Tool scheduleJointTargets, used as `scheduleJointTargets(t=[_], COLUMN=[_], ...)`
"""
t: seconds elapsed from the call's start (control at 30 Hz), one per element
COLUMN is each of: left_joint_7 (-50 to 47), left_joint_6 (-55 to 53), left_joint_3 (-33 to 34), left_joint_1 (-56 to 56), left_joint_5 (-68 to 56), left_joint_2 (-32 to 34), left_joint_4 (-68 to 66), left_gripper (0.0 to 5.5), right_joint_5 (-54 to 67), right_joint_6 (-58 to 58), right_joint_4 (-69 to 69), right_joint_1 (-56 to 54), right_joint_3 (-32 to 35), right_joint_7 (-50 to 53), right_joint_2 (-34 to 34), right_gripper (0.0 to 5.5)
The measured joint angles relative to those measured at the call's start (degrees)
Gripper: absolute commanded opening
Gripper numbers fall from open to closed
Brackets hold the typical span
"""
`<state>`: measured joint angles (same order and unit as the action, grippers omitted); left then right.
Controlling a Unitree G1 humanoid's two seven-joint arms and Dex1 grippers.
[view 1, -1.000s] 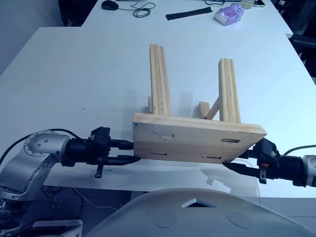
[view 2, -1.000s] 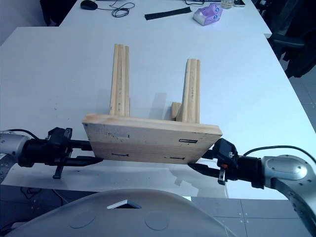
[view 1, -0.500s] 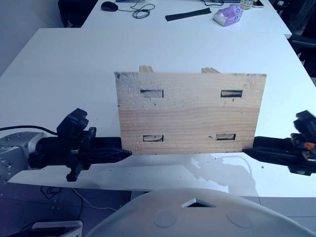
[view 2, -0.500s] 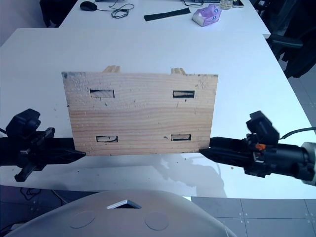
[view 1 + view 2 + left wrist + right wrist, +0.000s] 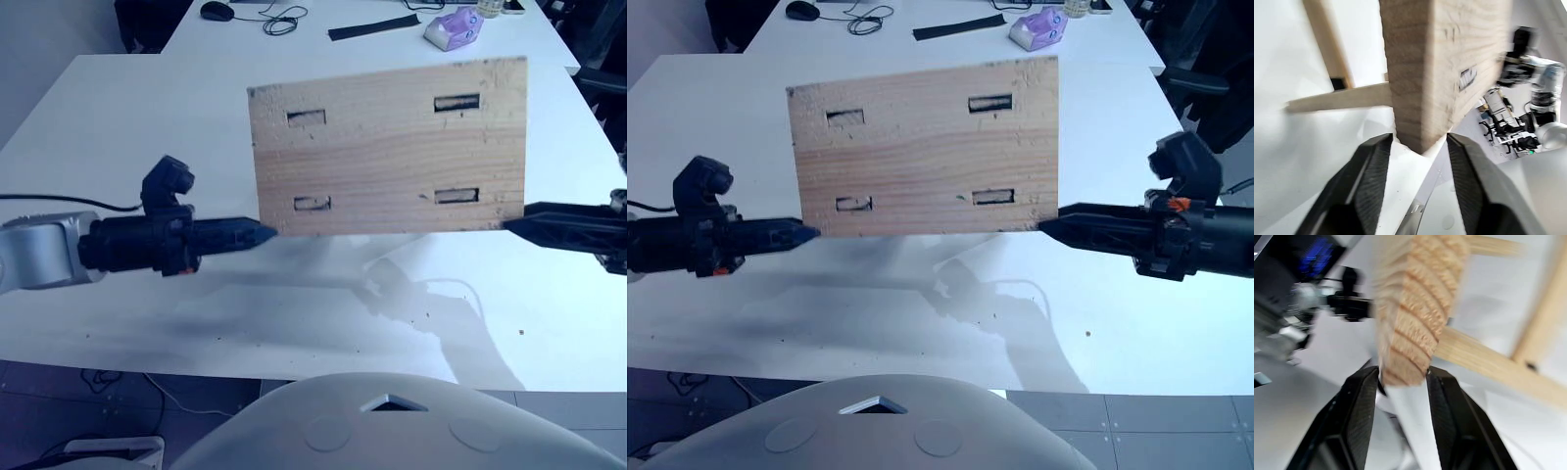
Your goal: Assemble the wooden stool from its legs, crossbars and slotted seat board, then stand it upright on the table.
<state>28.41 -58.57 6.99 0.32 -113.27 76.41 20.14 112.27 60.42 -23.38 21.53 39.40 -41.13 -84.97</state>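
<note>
The assembled wooden stool hangs above the white table (image 5: 127,127), and its slotted seat board (image 5: 387,147) faces the head camera, hiding the legs behind it. My left gripper (image 5: 265,233) is shut on the board's lower left corner. My right gripper (image 5: 514,223) is shut on the lower right corner. In the left wrist view the fingers (image 5: 1369,186) clamp the board's edge (image 5: 1435,63), with a crossbar (image 5: 1342,98) and a leg (image 5: 1327,39) beyond. In the right wrist view the fingers (image 5: 1359,416) pinch the board's corner (image 5: 1415,318) beside a crossbar (image 5: 1488,364).
The stool's shadow falls on the table under it. A second table behind carries a mouse (image 5: 217,11), a black strip (image 5: 375,27) and a purple pack (image 5: 453,26). The table's front edge runs well below the arms.
The stool has been tipped so that its seat faces the camera, then lifted off the table. Both grippers rose with it, still clamped on the seat's corners.
</note>
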Motion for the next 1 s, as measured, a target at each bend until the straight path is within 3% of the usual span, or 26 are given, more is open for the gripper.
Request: scheduleJointTargets(t=[0.23, 0.47, 0.63, 0.7, 0.87, 1.0], left_joint_7=[5.99, 8.53, 1.60, -2.02, -4.69, -4.56], left_joint_6=[-6.30, -7.06, -2.17, 1.81, 8.88, 15.41], left_joint_3=[1.66, 1.70, 1.67, 1.69, 1.34, -0.07], left_joint_1=[-3.56, -3.91, -3.91, -3.13, 2.64, 5.93], left_joint_5=[-0.05, -0.06, 0.17, 6.01, 25.29, 38.86], left_joint_2=[-0.69, -0.82, -4.88, -9.42, -16.44, -19.72], left_joint_4=[-2.07, 0.42, 3.48, 5.02, 6.42, 5.64], left_gripper=[2.23, 2.23, 2.23, 2.23, 2.23, 2.25], right_joint_5=[0.23, 0.24, 0.24, -0.54, -20.46, -40.13], right_joint_6=[4.27, 1.58, -2.16, -2.62, -3.44, -9.98], right_joint_4=[1.33, -2.96, -9.28, -12.46, -16.79, -15.82], right_joint_1=[-2.15, -0.84, 2.59, 4.72, 12.22, 17.35], right_joint_3=[-1.02, -1.79, -1.15, -0.79, -1.65, -7.39], right_joint_7=[-2.31, 2.92, 9.09, 11.79, 8.92, 6.23], right_joint_2=[-0.14, 5.30, 11.33, 14.76, 20.66, 22.18], right_gripper=[1.72, 1.72, 1.72, 1.72, 1.72, 1.92])
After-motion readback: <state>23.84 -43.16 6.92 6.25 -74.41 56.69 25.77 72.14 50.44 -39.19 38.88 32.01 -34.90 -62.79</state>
